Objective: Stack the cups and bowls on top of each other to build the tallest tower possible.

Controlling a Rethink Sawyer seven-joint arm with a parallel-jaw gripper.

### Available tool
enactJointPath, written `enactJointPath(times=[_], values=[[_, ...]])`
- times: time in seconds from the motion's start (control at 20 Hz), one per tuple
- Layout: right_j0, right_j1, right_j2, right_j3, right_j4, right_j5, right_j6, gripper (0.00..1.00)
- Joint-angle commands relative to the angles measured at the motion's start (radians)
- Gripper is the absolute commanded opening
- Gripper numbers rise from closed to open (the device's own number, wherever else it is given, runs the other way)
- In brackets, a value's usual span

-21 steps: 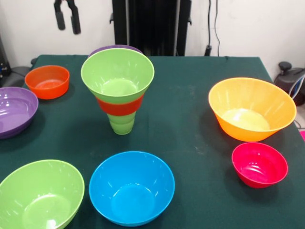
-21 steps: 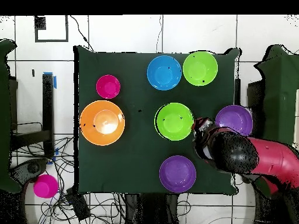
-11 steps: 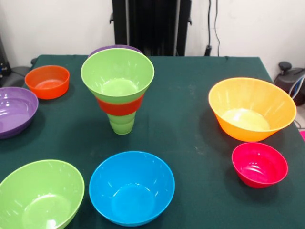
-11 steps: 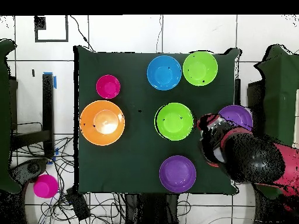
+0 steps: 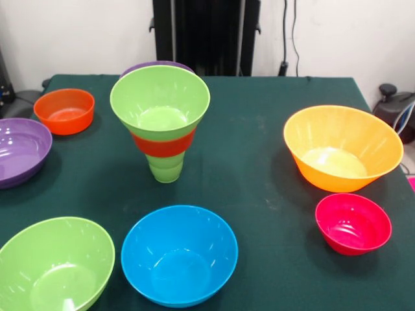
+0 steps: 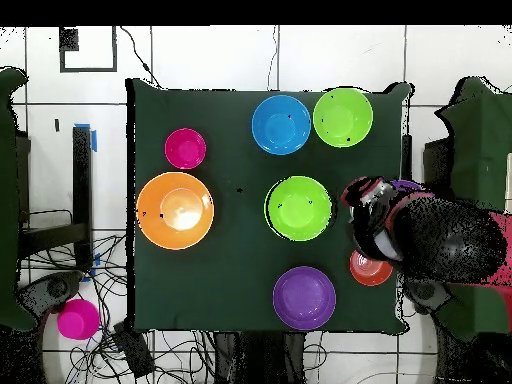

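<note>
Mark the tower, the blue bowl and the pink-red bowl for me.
tower (image 5: 163, 144): front view, on its orange-red band.
blue bowl (image 5: 178, 259): front view, on its inner floor.
pink-red bowl (image 5: 353, 225): front view, on its inside.

Open green cloth (image 5: 259, 168) runs down the middle, between the tower (image 5: 161, 123) and the large orange bowl (image 5: 342, 148), a clear lane for a gripper. In front of the tower, the blue bowl (image 5: 179, 254) and a lime-green bowl (image 5: 54, 264) sit side by side, nearly closing that edge. The pink-red bowl (image 5: 353, 223) sits just in front of the orange one. In the overhead view, the arm (image 6: 440, 240) hangs over the purple bowl (image 6: 405, 186) and the small orange-red bowl (image 6: 370, 270), crowding that side.
</note>
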State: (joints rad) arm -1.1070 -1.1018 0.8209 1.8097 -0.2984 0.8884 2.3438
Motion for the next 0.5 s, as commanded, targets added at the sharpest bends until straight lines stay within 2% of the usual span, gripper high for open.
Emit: enactJointPath(times=[0.05,0.25,0.35,0.45,0.5], values=[[0.126,0.211,-0.014,-0.328,-0.154,0.271,-0.337,1.00],[0.202,0.354,-0.044,-0.562,-0.260,0.396,-0.375,1.00],[0.228,0.414,-0.048,-0.652,-0.303,0.404,-0.394,1.00],[0.256,0.484,-0.047,-0.761,-0.308,0.481,-0.409,1.00],[0.258,0.496,-0.041,-0.783,-0.313,0.492,-0.430,1.00]])
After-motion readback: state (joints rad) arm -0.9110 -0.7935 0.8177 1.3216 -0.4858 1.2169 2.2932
